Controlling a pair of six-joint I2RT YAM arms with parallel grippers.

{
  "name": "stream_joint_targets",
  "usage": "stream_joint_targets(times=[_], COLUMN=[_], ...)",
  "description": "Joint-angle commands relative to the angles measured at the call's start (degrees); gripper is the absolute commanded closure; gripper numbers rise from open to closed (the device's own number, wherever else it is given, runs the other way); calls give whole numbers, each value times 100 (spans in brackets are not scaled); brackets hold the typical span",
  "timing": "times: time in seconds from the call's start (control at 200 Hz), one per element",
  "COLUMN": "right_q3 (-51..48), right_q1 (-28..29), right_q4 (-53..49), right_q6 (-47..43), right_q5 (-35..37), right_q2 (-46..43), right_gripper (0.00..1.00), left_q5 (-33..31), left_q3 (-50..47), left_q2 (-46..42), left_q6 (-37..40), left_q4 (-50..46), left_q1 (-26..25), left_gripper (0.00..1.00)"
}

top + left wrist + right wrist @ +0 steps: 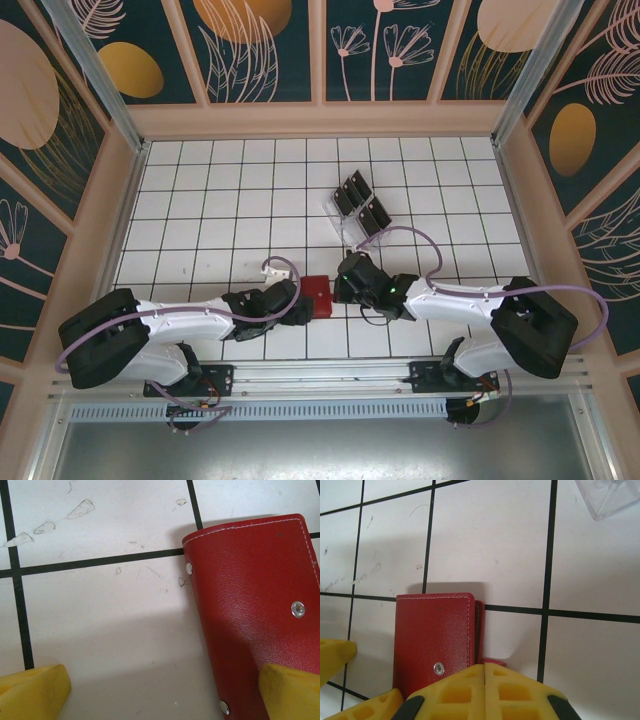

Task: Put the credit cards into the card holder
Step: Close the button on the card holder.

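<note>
The card holder (318, 296) is a small red wallet, lying closed on the tiled table between both grippers. My left gripper (165, 697) is open, its right fingertip (290, 690) over the wallet's near corner (250, 605) and its left fingertip (30, 692) on bare tile. My right gripper (485, 690) is shut at the wallet's right edge (435, 635). A little red tab (493, 661) pokes out just past its tips; whether it is pinched I cannot tell. The black credit cards (360, 205) stand in a clear rack farther back.
The clear plastic rack (610, 497) sits just beyond the right gripper, one tile away from the wallet. Wooden walls (130, 230) enclose the white tiled table (220, 200) on three sides.
</note>
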Motion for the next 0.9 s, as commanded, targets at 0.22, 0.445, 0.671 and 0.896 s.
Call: stream_joint_targets(times=[0.22,0.445,0.671,0.896], right_q3=[69,192,341,420], right_q1=[-26,27,106,123], right_q4=[436,678,828,916], right_q6=[42,54,54,54], right_q5=[-349,-522,-607,-621], right_q2=[-134,217,523,707], right_gripper=[100,100,100,100], left_q5=[11,28,19,27], left_q3=[-215,-215,-231,-268], left_q2=[225,236,227,194], left_q6=[-27,-4,22,23], left_q4=[-145,-119,-128,-110], left_q1=[71,70,72,63], left_gripper=[2,2,2,2])
